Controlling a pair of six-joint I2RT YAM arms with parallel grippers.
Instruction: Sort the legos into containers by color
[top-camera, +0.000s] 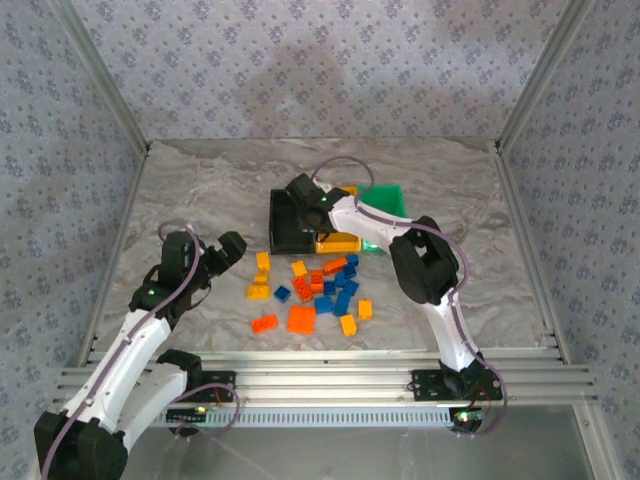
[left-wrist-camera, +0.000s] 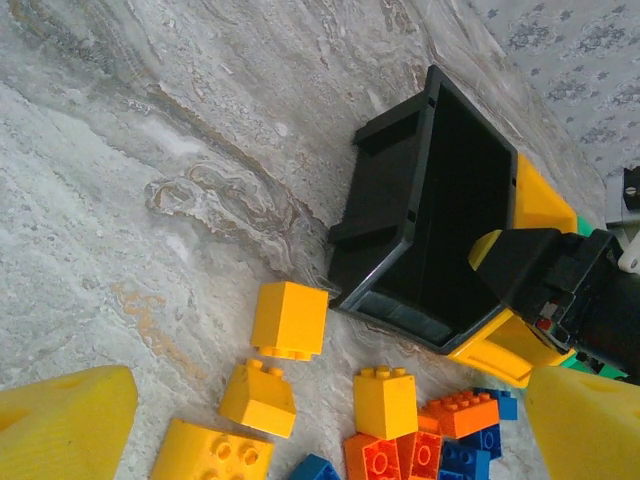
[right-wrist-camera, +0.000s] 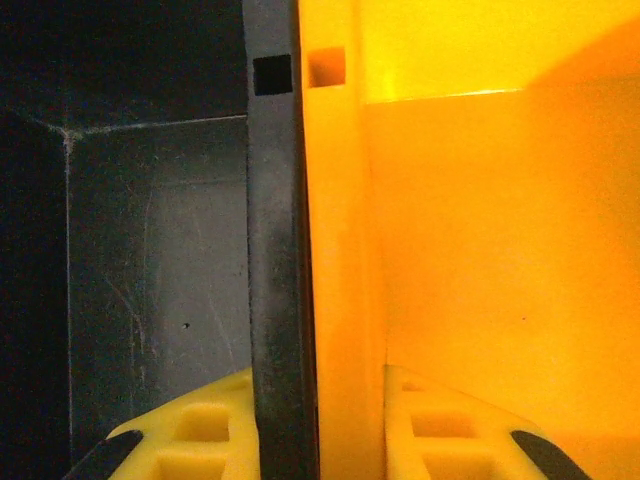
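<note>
Straddling the shared wall (right-wrist-camera: 285, 250) between the black bin (top-camera: 285, 228) and the yellow-orange bin (top-camera: 338, 241), the right gripper (top-camera: 308, 196) is clamped on it, one finger inside each, its wrist camera shows. The green bin (top-camera: 392, 200) ends the row on a grey marbled table (top-camera: 200, 190) between papered walls (top-camera: 300, 60). The left gripper (top-camera: 208, 250) hangs wide open beside the legos (top-camera: 315, 290), scattered loose just before the bins.

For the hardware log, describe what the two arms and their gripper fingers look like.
The left arm and the right arm both have white links with bulky black joints, and a thin greyish cable loops alongside each. A small green light glows at the right base. The left fingers are plain yellow wedges. The right fingers are yellow with recessed pockets and dark outer edges.
</note>
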